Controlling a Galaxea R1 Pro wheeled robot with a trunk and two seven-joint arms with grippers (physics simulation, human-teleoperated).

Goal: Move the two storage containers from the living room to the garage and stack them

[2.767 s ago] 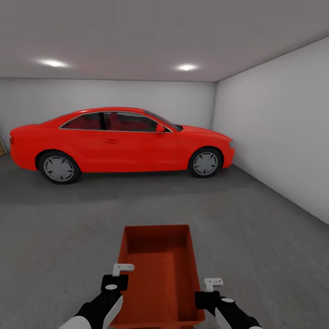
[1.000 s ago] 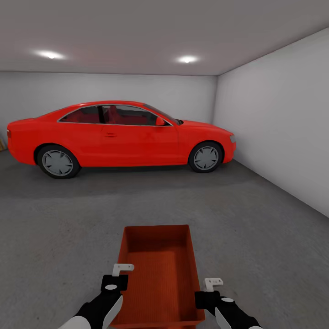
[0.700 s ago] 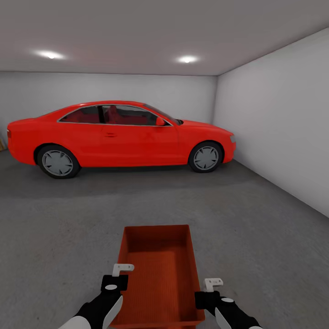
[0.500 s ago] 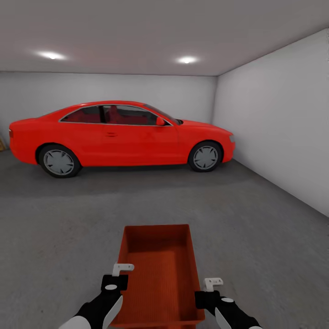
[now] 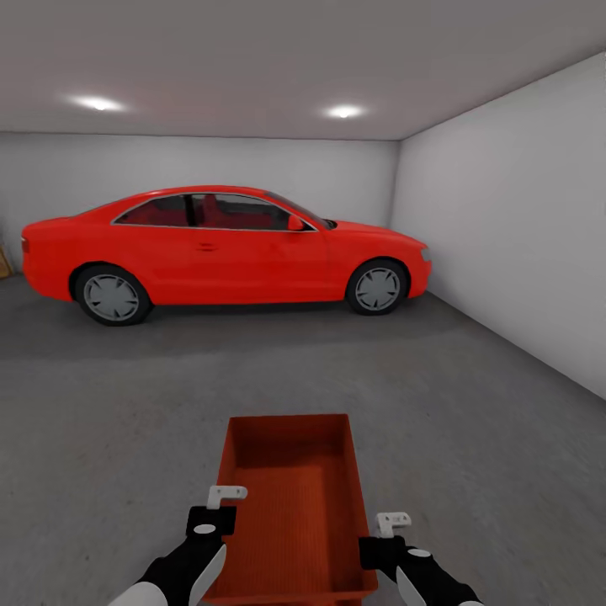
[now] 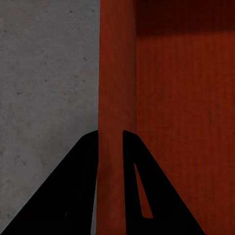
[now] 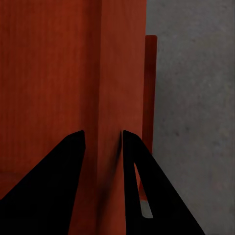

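Across the head view, the red car (image 5: 223, 252) sits slightly further right than half a second ago: the camera barely moves, the garage floor (image 5: 126, 404) is in view. Left tool (image 5: 220, 502) and right tool (image 5: 389, 528) flank the storage container (image 5: 290, 505).

At the left wrist, fingers (image 6: 83, 186) clamp its wall (image 6: 115, 98).

At the right wrist, fingers (image 7: 63, 181) clamp the opposite wall (image 7: 122, 73); a red strip (image 7: 150, 88) peeks beneath, probably part of the same container.

left claw (image 5: 220, 503), right claw (image 5: 389, 523), both clamped

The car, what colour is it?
Red car, with grey wheels; best in the head view.
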